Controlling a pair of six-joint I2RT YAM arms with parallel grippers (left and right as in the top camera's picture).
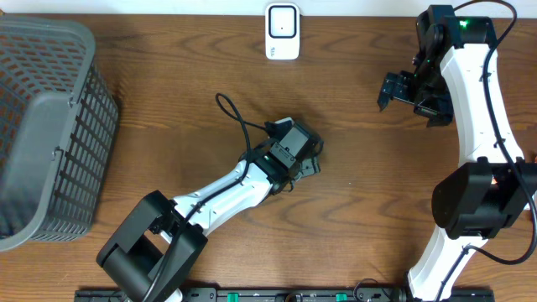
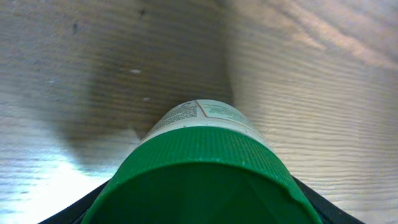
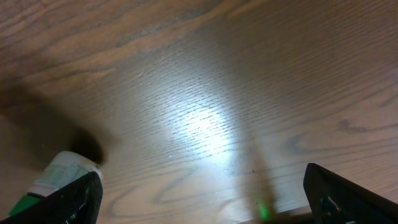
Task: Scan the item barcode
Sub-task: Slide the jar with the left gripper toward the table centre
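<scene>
Grey mesh basket [image 1: 84, 151] at left edge, brown wood-grain table [image 1: 168, 67]

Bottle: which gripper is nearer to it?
Left. The left gripper has the bottle between its fingers; the right gripper is open and well away, off to the right.

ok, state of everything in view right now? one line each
left gripper, opening around the bottle, over mid-table.
right gripper, open, holding nothing.
bottle, green cap on, between the left gripper's fingers; barcode not visible.
scanner, on the table at the far edge, nothing in front of it.
basket, at the left edge, nothing visible inside.
</scene>
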